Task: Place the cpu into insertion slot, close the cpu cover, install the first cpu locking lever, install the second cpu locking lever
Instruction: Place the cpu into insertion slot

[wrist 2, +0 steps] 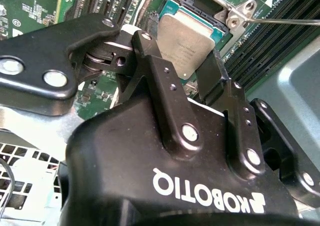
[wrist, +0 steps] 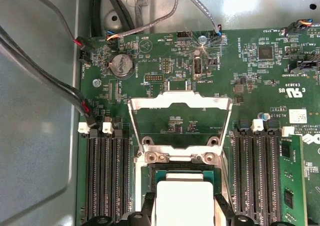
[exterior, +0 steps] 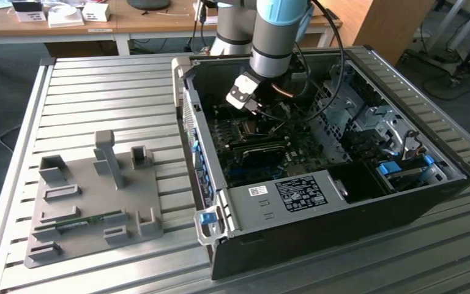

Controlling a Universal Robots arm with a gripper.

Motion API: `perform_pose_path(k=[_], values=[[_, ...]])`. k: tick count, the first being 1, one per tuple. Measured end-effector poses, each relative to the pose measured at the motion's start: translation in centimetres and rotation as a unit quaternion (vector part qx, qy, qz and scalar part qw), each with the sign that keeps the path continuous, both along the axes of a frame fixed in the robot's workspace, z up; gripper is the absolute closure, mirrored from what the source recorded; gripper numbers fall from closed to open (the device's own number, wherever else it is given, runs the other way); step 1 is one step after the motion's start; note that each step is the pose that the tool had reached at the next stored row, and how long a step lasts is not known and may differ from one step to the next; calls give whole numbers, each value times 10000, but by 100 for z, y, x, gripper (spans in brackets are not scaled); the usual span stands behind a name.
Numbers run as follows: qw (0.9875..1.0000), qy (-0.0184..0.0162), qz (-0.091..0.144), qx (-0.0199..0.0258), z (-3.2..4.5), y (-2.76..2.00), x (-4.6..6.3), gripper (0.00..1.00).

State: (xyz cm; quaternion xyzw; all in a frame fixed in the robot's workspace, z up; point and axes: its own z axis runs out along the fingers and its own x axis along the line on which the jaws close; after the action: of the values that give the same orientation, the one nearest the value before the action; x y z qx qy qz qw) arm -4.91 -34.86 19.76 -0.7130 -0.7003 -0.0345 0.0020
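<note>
Nearest the lens in the second wrist view: the black gripper (wrist 2: 179,49), fingers (wrist 2: 160,81) pressed against two opposite edges of the cpu (wrist 2: 187,34). Clamps the chip with its silver-grey top facing up. Holds it right over the insertion slot (wrist: 177,172), within the slot's metal frame. Cannot tell whether seated on the pins or a touch above them.

Just beyond, in the first wrist view: the cpu cover (wrist: 175,101). Stands open, hinged at the slot's far edge, and frames bare green motherboard (wrist: 260,76) in its square window. On either side of the slot: long black memory slots (wrist: 105,176). Farther along the board: a round coin battery (wrist: 120,64), with grey cables (wrist: 45,81) beside the grey case wall.

In the exterior view: the arm (exterior: 272,37). Reaches down into the open computer case (exterior: 341,226), laid on its side on a slatted metal table (exterior: 96,86), and keeps the gripper low over the board. Toward the exterior view's left, well apart from the case: a grey fixture plate (exterior: 88,245) with upright blocks and a green strip (exterior: 80,222) lying in it. Farthest back: a wooden desk (exterior: 120,21) with small white boxes on it.
</note>
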Motion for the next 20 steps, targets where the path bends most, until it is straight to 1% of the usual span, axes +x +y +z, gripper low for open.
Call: perform_pose_path(k=[3, 20], values=[[10000, 0, 0, 0, 0, 17, 0, 46], [10000, 0, 0, 0, -24, 17, 0, 46]])
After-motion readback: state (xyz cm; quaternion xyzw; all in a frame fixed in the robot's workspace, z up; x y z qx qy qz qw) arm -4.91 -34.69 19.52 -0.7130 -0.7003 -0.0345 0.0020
